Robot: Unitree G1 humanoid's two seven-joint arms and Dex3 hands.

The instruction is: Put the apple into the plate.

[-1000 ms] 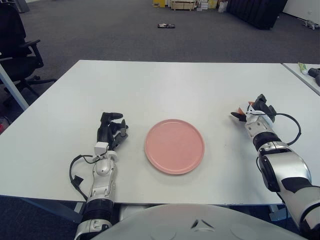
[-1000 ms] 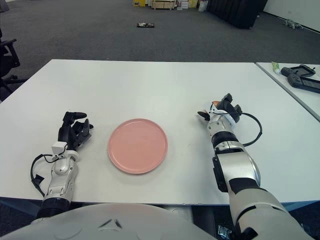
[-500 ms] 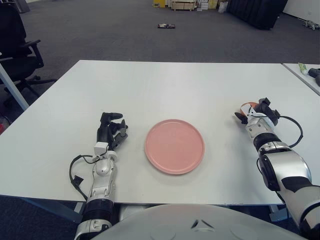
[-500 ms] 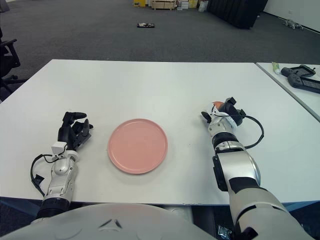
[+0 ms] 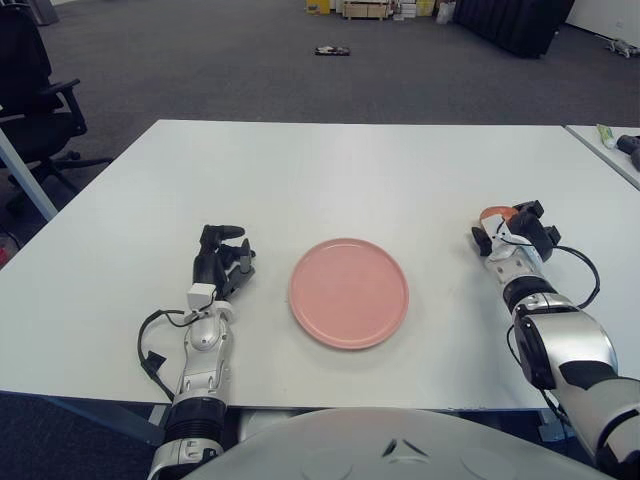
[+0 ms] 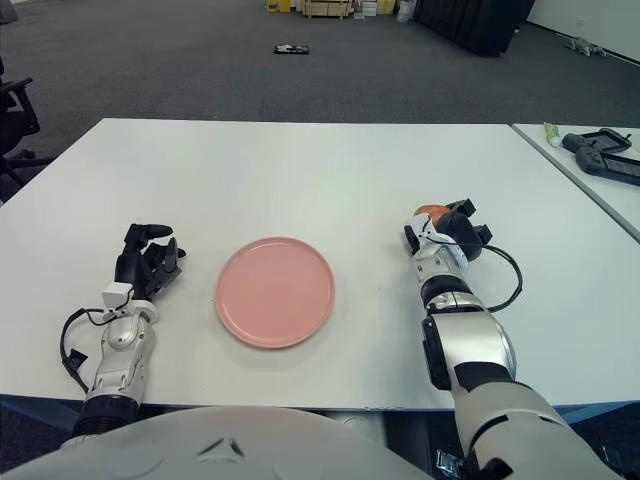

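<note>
Left hand (image 5: 222, 262) idle, left of plate (image 5: 349, 292), fingers curled, holding nothing. Plate pink, bare, flat on white table (image 5: 330, 170), near front edge. Right hand (image 5: 510, 233) well right of plate, low over table, fingers wrapped round apple (image 5: 493, 214). Apple mostly hidden by fingers, only orange-red top showing at far side of hand. Cannot tell whether apple touches table. Apple and plate well apart.

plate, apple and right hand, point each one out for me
plate (image 5: 349, 292), left eye view, on the bare middle of the pink dish.
apple (image 6: 431, 212), right eye view, on the red-orange top that shows above the fingers.
right hand (image 6: 445, 232), right eye view, on the middle of the hand, around the apple.
</note>
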